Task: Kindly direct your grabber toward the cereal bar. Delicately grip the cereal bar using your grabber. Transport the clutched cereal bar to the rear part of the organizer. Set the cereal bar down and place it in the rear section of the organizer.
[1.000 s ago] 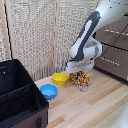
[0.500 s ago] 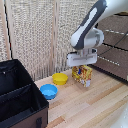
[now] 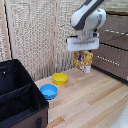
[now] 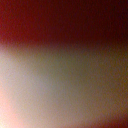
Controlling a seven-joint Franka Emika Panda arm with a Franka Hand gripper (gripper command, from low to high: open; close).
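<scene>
- The cereal bar [image 3: 82, 59] hangs in the air under the grabber [image 3: 83, 52], lifted clear of the wooden table [image 3: 90, 102], in front of the wooden drawer chest [image 3: 114, 45] on the exterior view's right.
- Its print is a busy mix of orange, red and yellow; no brand or wording can be read at this sharpness.
- The packet's long axis runs roughly up and down, with a broad printed face turned toward the exterior camera; its top edge is tucked up under the grabber's flat white head.
- The fingers are hidden behind the packet and the head, but the grabber is clenched on the cereal bar, since nothing else supports it.
- The wrist view is only a blur of dark red above and pale grey-green below; nothing in it can be made out.
- Below and toward the exterior view's left, a yellow bowl [image 3: 60, 78] sits on the table, with a blue bowl [image 3: 48, 91] just beside it, nearer the camera.
- The organizer [image 3: 20, 100] stands at the exterior view's lower left, well apart from the cereal bar, its black walls and an inner divider showing; the two bowls lie between it and the packet.
</scene>
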